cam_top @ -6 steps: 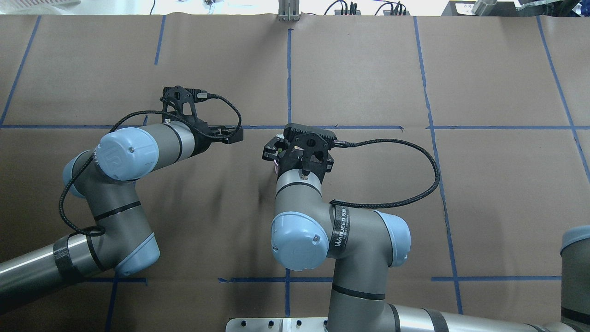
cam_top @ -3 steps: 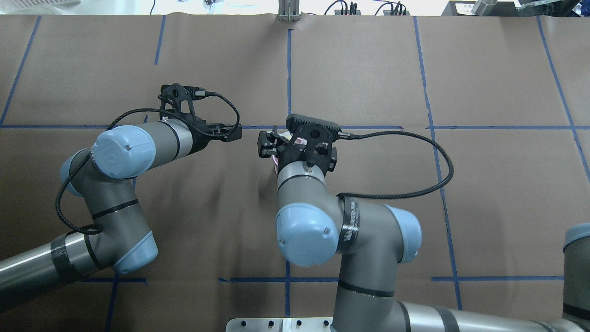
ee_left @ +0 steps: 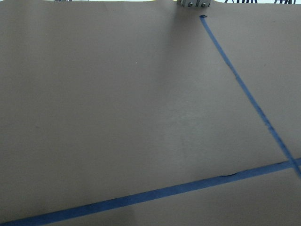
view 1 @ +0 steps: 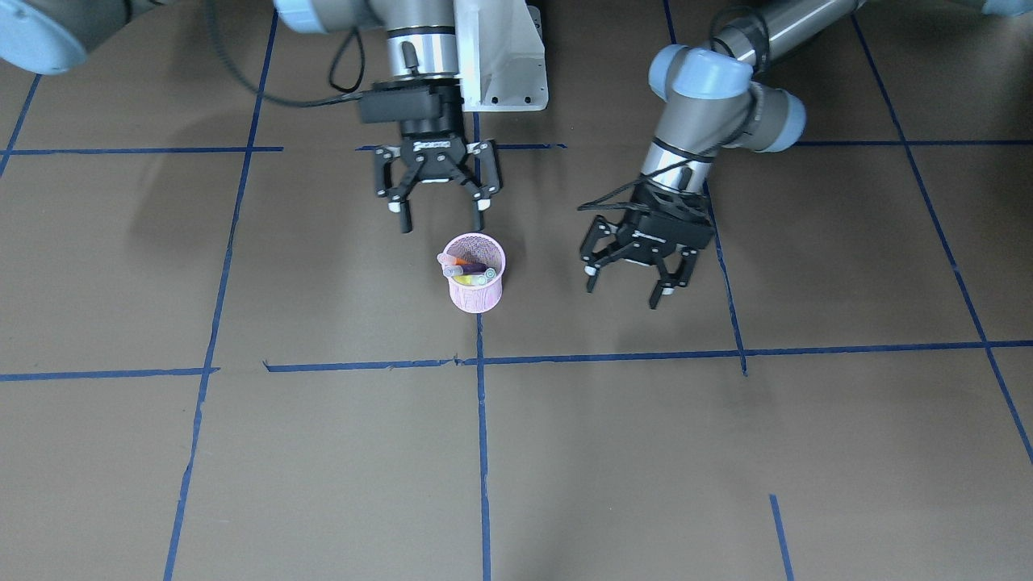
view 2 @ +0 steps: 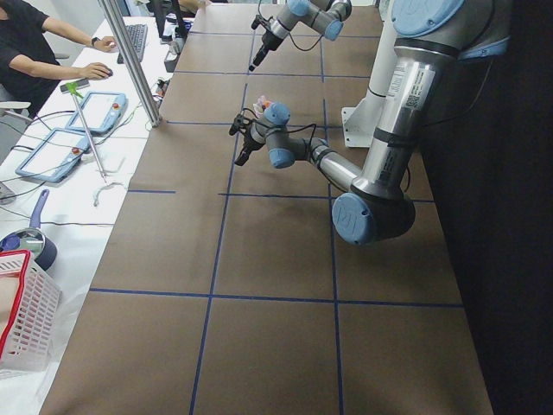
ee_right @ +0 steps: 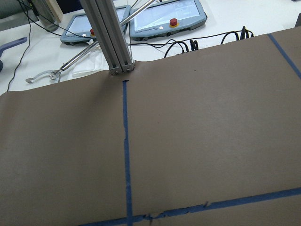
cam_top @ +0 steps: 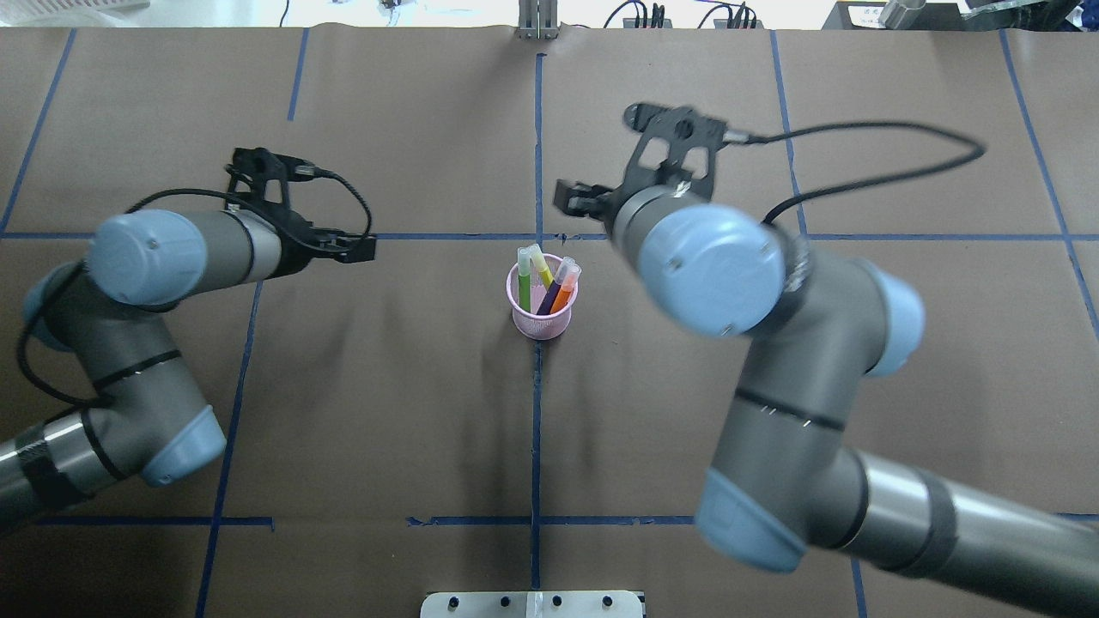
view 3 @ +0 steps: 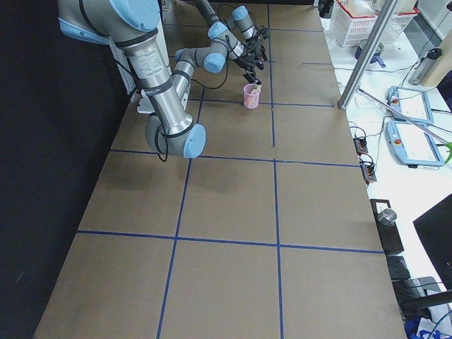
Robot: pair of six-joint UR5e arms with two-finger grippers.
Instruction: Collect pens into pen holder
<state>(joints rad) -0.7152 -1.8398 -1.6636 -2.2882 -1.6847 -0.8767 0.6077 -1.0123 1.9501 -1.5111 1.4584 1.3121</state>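
Observation:
The pink mesh pen holder (cam_top: 543,324) stands upright at the table's middle, also seen in the front view as the pen holder (view 1: 476,297). Pens lean inside it, caps up: a green pen (cam_top: 525,283), a purple pen (cam_top: 548,300), an orange pen (cam_top: 562,296) and a yellowish one (cam_top: 543,273). My right gripper (view 1: 441,227) hangs open and empty just above and behind the cup. My left gripper (view 1: 623,295) is open and empty, off to the cup's side, apart from it. Both wrist views show bare paper and blue tape.
Brown paper with blue tape lines (cam_top: 537,154) covers the table. A metal post (cam_top: 537,21) stands at the far edge, with control tablets (ee_right: 164,21) beyond it. The white arm mount (view 1: 500,64) is on the robot's side. A person (view 2: 34,52) sits at the side desk.
My right arm has swung up and away to the right, uncovering the pen holder with the pens in it. My left arm has drawn back to the left.

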